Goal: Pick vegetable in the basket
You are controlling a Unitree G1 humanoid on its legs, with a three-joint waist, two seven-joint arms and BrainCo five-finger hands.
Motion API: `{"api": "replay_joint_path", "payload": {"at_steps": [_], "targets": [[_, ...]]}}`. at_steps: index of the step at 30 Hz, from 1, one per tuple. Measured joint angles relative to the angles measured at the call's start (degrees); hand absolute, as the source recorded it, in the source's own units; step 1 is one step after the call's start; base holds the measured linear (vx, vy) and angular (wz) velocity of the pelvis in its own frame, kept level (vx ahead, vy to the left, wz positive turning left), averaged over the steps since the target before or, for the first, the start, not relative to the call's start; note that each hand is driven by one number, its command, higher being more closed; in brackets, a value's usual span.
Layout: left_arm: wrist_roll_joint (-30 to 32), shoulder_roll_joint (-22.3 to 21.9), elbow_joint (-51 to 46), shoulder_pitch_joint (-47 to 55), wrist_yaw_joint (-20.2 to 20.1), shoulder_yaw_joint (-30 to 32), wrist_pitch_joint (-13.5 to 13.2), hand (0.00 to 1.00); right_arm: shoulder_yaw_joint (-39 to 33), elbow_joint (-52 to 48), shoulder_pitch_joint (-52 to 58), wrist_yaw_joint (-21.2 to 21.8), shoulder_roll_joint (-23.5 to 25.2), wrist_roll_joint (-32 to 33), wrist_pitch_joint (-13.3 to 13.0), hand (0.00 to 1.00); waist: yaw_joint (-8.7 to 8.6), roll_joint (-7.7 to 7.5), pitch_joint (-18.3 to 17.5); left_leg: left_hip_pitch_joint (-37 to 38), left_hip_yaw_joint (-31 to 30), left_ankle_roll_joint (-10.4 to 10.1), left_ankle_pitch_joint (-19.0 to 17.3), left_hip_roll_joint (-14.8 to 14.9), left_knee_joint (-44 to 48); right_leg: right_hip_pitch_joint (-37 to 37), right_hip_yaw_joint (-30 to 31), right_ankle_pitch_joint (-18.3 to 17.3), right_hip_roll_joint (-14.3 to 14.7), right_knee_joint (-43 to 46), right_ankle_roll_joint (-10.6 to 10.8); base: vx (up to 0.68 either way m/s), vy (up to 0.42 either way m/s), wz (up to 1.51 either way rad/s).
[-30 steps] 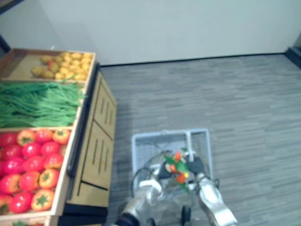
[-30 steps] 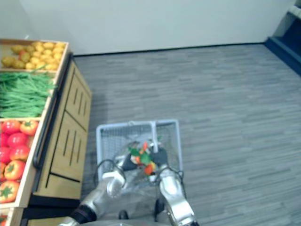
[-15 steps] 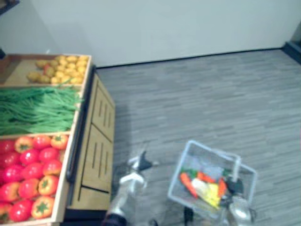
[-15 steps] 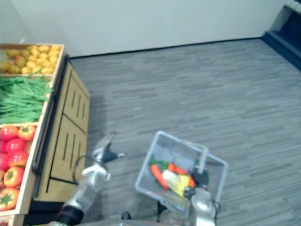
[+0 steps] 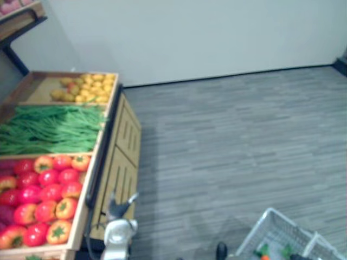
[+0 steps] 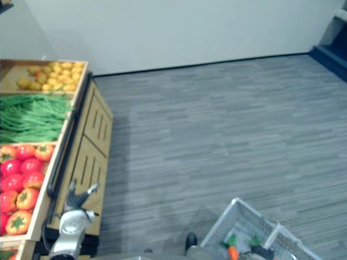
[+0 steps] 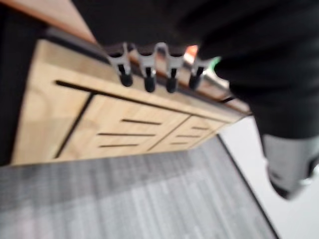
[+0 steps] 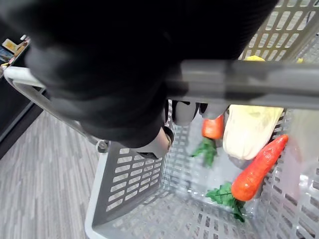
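A grey mesh basket [image 6: 239,210] hangs low at my right side, over the floor. Inside it lie two orange carrots [image 8: 256,170] with green tops and a pale yellow-white vegetable [image 8: 251,130]. My right hand [image 8: 99,64] is shut round the basket's grey handle [image 8: 239,82]. My left hand [image 5: 120,215] hovers by the front of the wooden produce stand [image 5: 123,162], its fingers [image 7: 148,74] straight and holding nothing.
The stand on my left has bins of red and orange tomatoes [image 5: 40,189], green beans [image 5: 51,127] and small yellow produce [image 5: 87,89]. A black rail [image 5: 97,168] runs along its front edge. Grey plank floor [image 5: 227,141] stretches to a pale wall.
My left hand has moved left toward the stand. The basket has swung to my lower right in my right hand. The camera has shifted too.
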Motion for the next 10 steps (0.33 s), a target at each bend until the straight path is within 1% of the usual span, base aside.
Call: {"api": "replay_joint_path", "payload": {"at_steps": [1,2,3,5,6,10], "targets": [[0.0,0.0,2.4,0.0,-0.4,0.2,0.2,0.00,-0.5,0.9,-0.2,0.0,-0.2,0.0,0.0,1.00,-0.01,-0.22,-0.2,0.1,0.0,0.0,0.0,0.0,-0.2,0.0,0.0,0.0,0.0,0.0,0.0,0.02,0.010,-0.03],[0.0,0.0,6.9,-0.2,-1.1,0.6,0.6,0.00,-0.7,2.4,-0.5,0.0,-0.8,0.0,0.0,1.00,-0.01,0.23,-0.7,0.5,0.1,-0.1,0.1,0.0,-0.4,0.3,0.1,0.0,0.0,0.0,0.0,0.03,0.015,-0.05],[0.0,-0.2,10.9,-0.3,-2.2,2.0,0.8,0.00,-0.8,3.9,-1.2,0.1,-1.3,0.0,0.0,1.00,-0.02,-0.65,-0.3,1.0,0.3,-0.1,0.1,0.0,-0.5,0.7,0.3,0.0,0.1,0.0,0.0,0.03,0.017,-0.05],[0.0,-0.3,14.8,-0.2,-3.8,4.2,1.3,0.00,-1.6,5.7,-2.3,1.0,-1.5,-0.1,0.0,1.00,0.01,-0.59,-0.8,1.5,0.5,-0.2,0.0,0.0,-0.6,1.0,0.4,-0.2,0.1,0.0,0.0,0.01,0.021,-0.04],[0.0,-0.3,15.6,0.0,-4.8,4.9,1.9,0.00,-1.6,5.9,-2.8,1.5,-1.5,-0.1,0.0,1.00,0.09,-1.01,-0.7,1.6,0.9,-0.2,0.0,0.1,-0.6,1.0,0.6,-0.2,0.1,0.0,0.0,0.00,0.018,-0.06],[0.3,-0.3,17.3,0.7,-7.1,5.9,2.8,0.00,-1.5,7.3,-4.8,2.5,-1.5,-0.6,-0.1,1.00,0.55,-1.40,-0.9,1.9,1.8,-0.2,-0.3,0.1,-0.5,1.0,1.6,-0.2,0.3,0.0,0.0,0.01,0.017,-0.13]]}}
